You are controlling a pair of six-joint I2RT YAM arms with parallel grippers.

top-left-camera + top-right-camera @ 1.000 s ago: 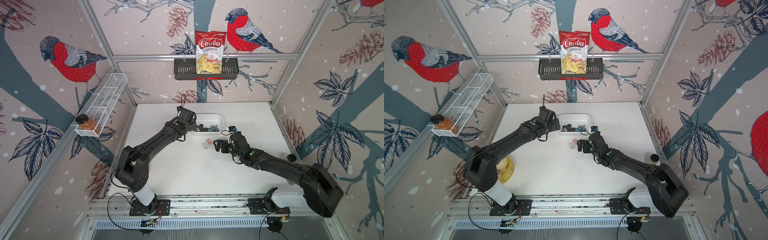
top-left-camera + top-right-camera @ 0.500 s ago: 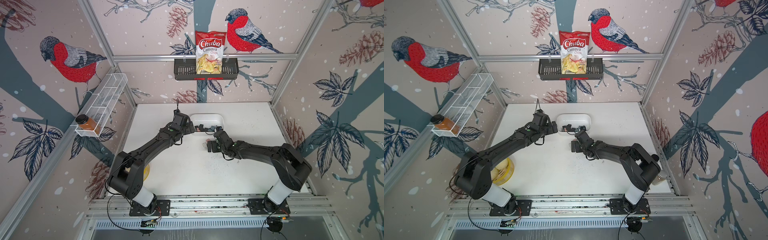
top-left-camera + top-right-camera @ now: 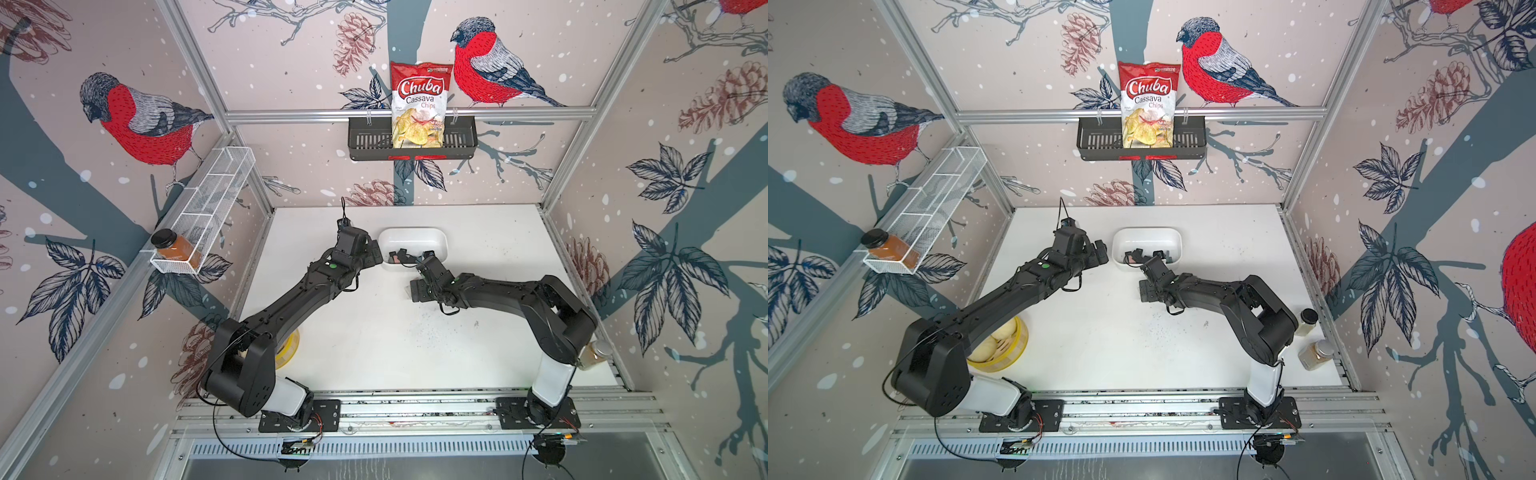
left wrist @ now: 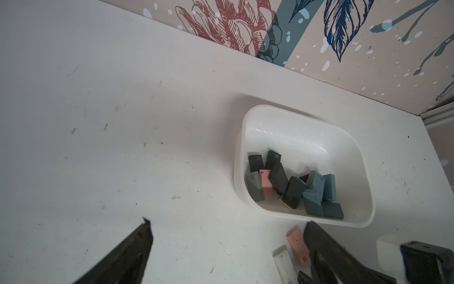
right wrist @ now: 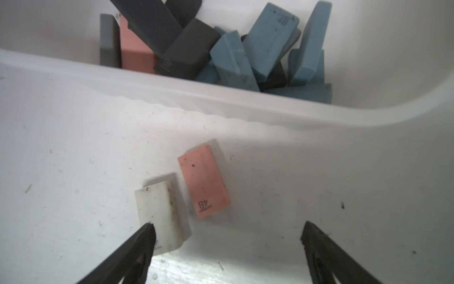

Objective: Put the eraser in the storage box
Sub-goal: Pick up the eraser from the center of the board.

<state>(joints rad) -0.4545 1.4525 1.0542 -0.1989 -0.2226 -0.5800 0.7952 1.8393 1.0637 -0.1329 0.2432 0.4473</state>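
A pink eraser (image 5: pixel 204 182) lies flat on the table just before the front wall of the white storage box (image 5: pixel 221 98), with a white eraser (image 5: pixel 159 214) close beside it. My right gripper (image 5: pixel 228 228) hovers open over them; one fingertip overlaps the white eraser, and nothing is held. In both top views the right gripper (image 3: pixel 415 255) covers these two erasers. My left gripper (image 4: pixel 228 222) stands open and empty, left of the storage box (image 4: pixel 294 114). Inside the box lie several grey, blue and pink erasers (image 4: pixel 292 186).
On the back wall hangs a black basket (image 3: pixel 365 141) with a chips bag (image 3: pixel 419 108). The left wall carries a white wire rack (image 3: pixel 208 208) with a jar (image 3: pixel 174 247). A yellow steamer (image 3: pixel 1000 345) sits by the left arm's base, and two jars (image 3: pixel 1314 353) stand front right.
My right gripper has moved down and slightly left, and now covers the two loose erasers. My left gripper has barely moved and is still at the box's left side.
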